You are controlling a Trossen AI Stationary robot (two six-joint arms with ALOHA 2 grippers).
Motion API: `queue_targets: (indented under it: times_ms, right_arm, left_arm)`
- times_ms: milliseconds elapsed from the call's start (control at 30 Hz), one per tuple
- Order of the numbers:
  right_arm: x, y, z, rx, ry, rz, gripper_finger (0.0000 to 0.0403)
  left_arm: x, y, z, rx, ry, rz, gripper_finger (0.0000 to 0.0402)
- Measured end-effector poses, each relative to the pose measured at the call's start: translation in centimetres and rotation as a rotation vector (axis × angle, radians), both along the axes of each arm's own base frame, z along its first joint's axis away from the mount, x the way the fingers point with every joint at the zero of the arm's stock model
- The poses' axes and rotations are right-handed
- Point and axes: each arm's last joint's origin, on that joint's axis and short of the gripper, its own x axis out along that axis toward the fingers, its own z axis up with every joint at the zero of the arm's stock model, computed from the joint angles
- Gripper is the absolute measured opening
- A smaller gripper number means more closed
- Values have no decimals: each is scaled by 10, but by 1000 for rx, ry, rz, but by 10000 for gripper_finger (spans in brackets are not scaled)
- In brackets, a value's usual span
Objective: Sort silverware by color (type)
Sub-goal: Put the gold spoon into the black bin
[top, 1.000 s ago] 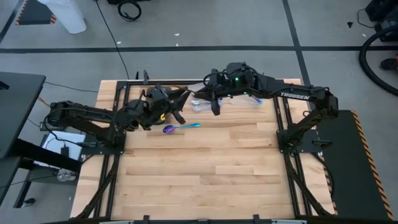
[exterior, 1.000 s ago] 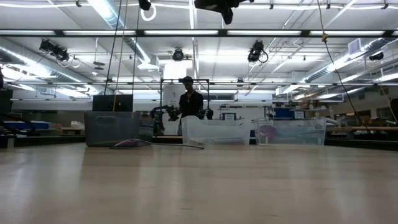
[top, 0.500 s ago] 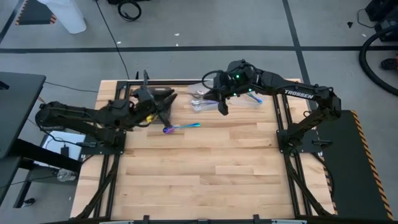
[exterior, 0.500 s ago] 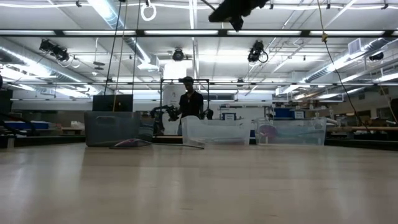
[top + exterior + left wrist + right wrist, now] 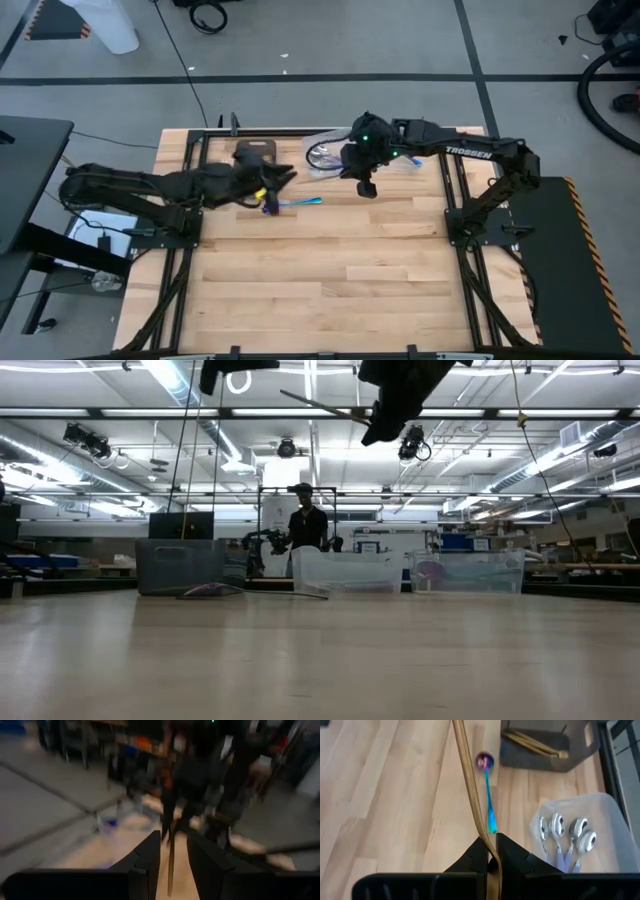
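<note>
Table (image 5: 330,280), near half: bare wood.

Past the middle, on the wood: one rainbow spoon (image 5: 487,795), lying flat just nearside of the tray (image 5: 530,760). Its bowl points toward the tray and its handle runs away from it toward the first container (image 5: 609,802). Nothing touches it.

Above that spoon, both arms are up off the table.
- Right gripper (image 5: 490,845): fingers clamped on the bowl end of a gold spoon (image 5: 467,785). It hangs in the air to the tray's right, over the table in front of the first container. The spoon sticks out from the fingers toward the tray side, well clear of the wood; in the low view it is a thin slanted bar high up.
- Left gripper (image 5: 173,840): fingers apart, hovering just nearside of the tray, facing the right gripper. A thin bar runs in the gap between its fingers. Contact with either finger: cannot tell.

Far edge of the table:
- Tray: dark, rectangular, holding several gold spoons (image 5: 535,742) laid together.
- First container: clear, just right of the tray, four silver spoons (image 5: 565,827) inside, bowls side by side.
- Second container (image 5: 405,162): clear, farther right of the tray; something purplish shows through its wall in the low view.

Beyond the table: a person (image 5: 305,525) stands in the room behind the tray and containers.
</note>
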Motion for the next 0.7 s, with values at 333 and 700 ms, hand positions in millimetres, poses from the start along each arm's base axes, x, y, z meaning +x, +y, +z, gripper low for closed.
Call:
queue_targets:
  times_ms: [333,700]
  right_arm:
    - [3,8,-13,-53,110,27,36]
    - [7,24,-13,-161,124,93,36]
  left_arm:
    - [47,4,7,-118,387,-116,103]
    - [86,17,-4,-209,497,-159,159]
